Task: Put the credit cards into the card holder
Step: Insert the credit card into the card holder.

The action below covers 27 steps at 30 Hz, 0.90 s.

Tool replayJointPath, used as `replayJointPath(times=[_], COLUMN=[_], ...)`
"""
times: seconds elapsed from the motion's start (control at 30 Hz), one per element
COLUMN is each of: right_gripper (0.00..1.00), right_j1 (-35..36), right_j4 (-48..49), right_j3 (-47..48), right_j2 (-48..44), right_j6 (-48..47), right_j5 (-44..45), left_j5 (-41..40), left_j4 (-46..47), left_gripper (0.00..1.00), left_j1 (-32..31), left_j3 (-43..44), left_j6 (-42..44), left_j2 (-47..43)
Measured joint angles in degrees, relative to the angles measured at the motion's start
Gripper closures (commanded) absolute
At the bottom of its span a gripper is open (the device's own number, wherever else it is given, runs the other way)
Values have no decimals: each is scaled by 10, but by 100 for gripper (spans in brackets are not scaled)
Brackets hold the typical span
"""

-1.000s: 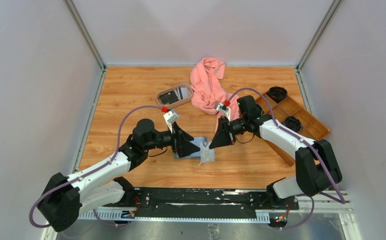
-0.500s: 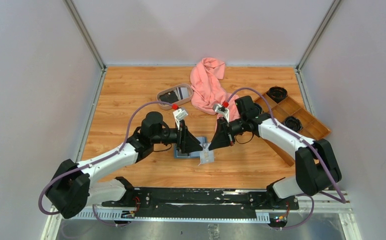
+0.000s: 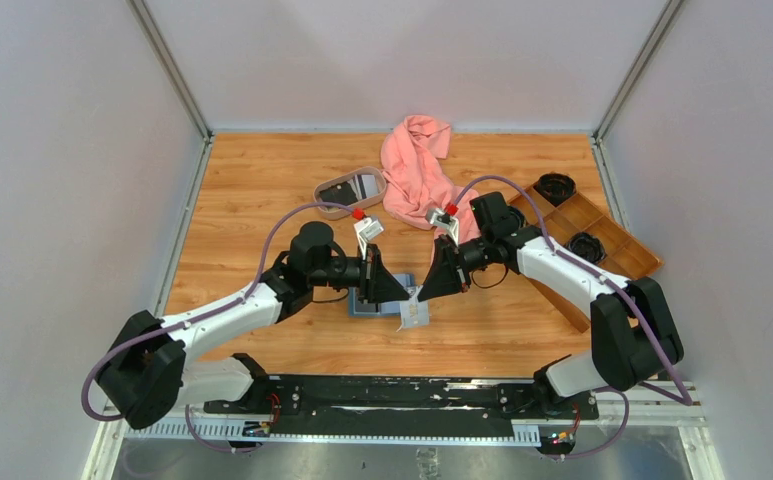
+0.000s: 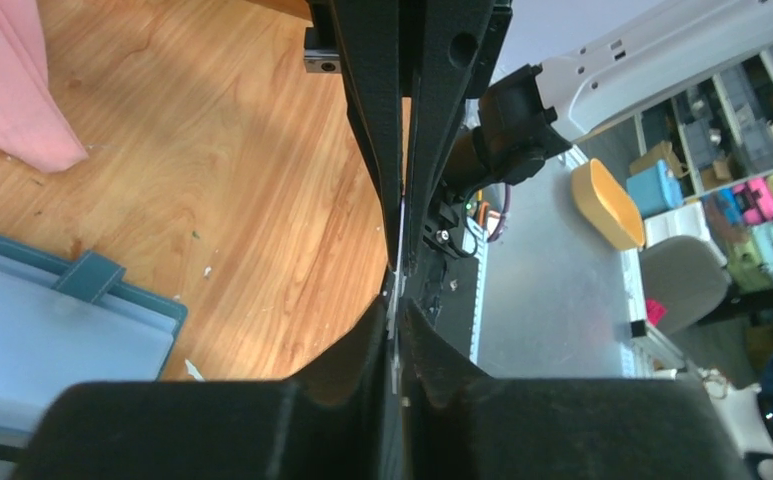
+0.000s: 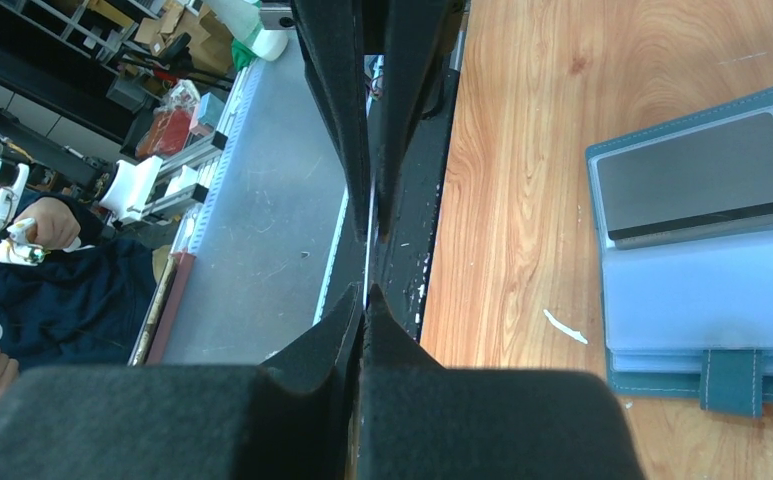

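The left arm point(image 3: 224, 318) and right arm point(image 3: 562, 272) have white shells between bulky black joints, each trailed by a looping purple cable point(image 3: 280, 232). A small red cap point(image 3: 358, 213) marks each wrist. The left gripper point(image 3: 400, 295) and right gripper point(image 3: 424, 292) are black wedges.

Bright, even overhead light; faint shadows on the orange-brown wooden tabletop point(image 3: 262, 180); the wrist views' close foreground seems blurred.

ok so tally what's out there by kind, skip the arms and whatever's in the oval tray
cloth: 1
trays: 2, the oval tray and the wooden tray
holder: 1
cards: 2, the pale card and the dark card in the holder
black round pieces: 2
total: 8
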Motion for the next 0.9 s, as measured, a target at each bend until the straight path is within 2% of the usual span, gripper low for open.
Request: replayJointPath(times=[0.07, 0.1, 0.13, 0.17, 0.2, 0.23, 0.3, 0.5, 0.7, 0.8, 0.9], right_gripper=[100, 96, 85, 62, 47, 37, 29, 25, 29, 30, 31], right_j1=[0, 0, 0, 1, 1, 1, 3, 3, -23, -32, -32], right_j4=[0, -1, -2, -2, -2, -4, -9, -83, -125, -125, -119], right_j3=[0, 0, 0, 0, 0, 0, 2, 36, 37, 37, 36], right_j2=[0, 0, 0, 1, 1, 1, 1, -10, -61, -63, -54], right_j6=[0, 0, 0, -1, -1, 0, -9, -92, -156, -161, -152], right_j5=[2, 3, 3, 4, 5, 7, 16, 96, 186, 195, 194], left_j5=[2, 3, 4, 4, 3, 2, -3, -11, -54, -71, -67], left_j4=[0, 0, 0, 0, 0, 0, 0, 0, -1, 32, 86], left_gripper=[100, 100, 100, 100, 100, 100, 100, 100, 100, 100, 100], left_j1=[-3, -4, -4, -5, -5, -5, -5, 4, 75, 109, 141], left_j3=[0, 0, 0, 0, 0, 0, -2, -42, -118, -151, -169], left_j6=[-2, -3, -3, -2, -2, 0, 4, 22, 9, -18, -47], left_j2=[2, 2, 2, 2, 1, 0, -6, -39, -101, -127, -116])
